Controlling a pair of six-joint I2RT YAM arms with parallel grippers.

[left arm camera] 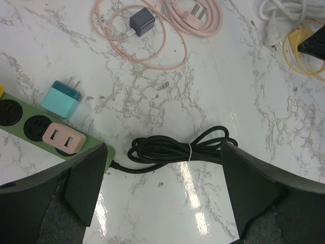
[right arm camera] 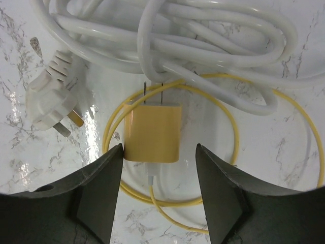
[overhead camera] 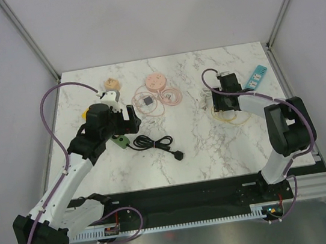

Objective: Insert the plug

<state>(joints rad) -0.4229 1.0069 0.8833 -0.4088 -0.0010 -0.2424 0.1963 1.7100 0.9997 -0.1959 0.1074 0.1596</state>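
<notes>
A yellow charger plug point(right arm camera: 152, 131) lies flat on the marble, prongs pointing away, inside its coiled yellow cable point(right arm camera: 234, 137). My right gripper point(right arm camera: 158, 152) is open and straddles the charger's near end; the left fingertip point(right arm camera: 112, 157) touches its side and the right one stands apart. The same gripper shows in the top view point(overhead camera: 225, 110). A green power strip point(left arm camera: 30, 127) holds a pink USB adapter point(left arm camera: 63, 139), and a blue charger point(left arm camera: 62, 98) lies beside it. My left gripper point(left arm camera: 165, 178) is open and empty above the strip's end; it shows in the top view point(overhead camera: 127, 119).
The strip's bundled black cord point(left arm camera: 177, 150) lies on the table beyond the left fingers. A white cable bundle point(right arm camera: 177, 40) with a three-pin plug point(right arm camera: 51, 101) crowds the yellow charger. Pink cables point(overhead camera: 159, 95) and a dark adapter point(left arm camera: 142, 21) lie at the back. A blue strip point(overhead camera: 256, 77) lies far right.
</notes>
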